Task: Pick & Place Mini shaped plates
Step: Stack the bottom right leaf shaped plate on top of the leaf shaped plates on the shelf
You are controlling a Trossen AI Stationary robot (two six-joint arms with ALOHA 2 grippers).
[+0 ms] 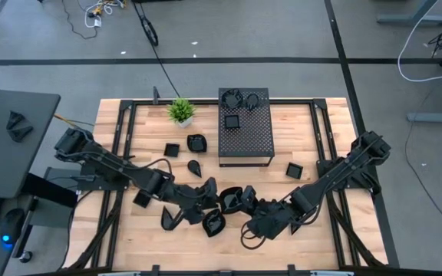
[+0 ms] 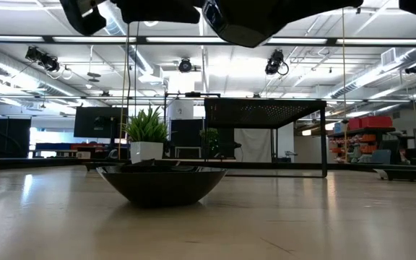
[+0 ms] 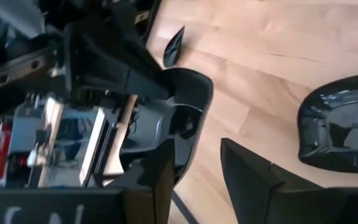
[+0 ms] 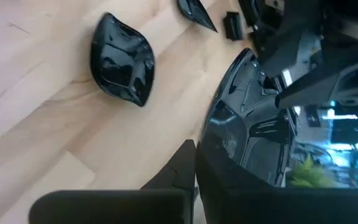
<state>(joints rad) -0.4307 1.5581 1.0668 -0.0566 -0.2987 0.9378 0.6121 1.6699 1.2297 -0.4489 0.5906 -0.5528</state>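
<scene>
Small glossy black mini shaped plates lie scattered on the wooden table. One plate (image 1: 229, 199) hangs above the table's middle, between my two grippers. My right gripper (image 1: 242, 205) is shut on it from the right. My left gripper (image 1: 209, 195) faces it from the left with its fingers (image 3: 157, 183) apart, and the plate's free rim (image 3: 188, 143) reaches between them. More plates rest on their bases: a leaf-shaped one (image 1: 213, 224), a teardrop (image 1: 195, 165), squares (image 1: 172, 149) (image 1: 294, 169). Three others sit on top of the perforated box (image 1: 245, 126). My right gripper pinches the plate's rim (image 4: 213, 155) between its two fingers, one finger (image 4: 180, 165) on the outside and the other on the inside. The plate is lifted clear of the table and tilted. My left gripper: whether a finger touches the opposite rim, I cannot tell.
A small potted plant (image 1: 180, 111) stands at the far side, left of the black box. A leaf-shaped plate (image 4: 122, 59) and another dish (image 3: 337, 127) lie on the table close below the grippers. Black frame rails (image 1: 121, 130) run along the table's left and right sides.
</scene>
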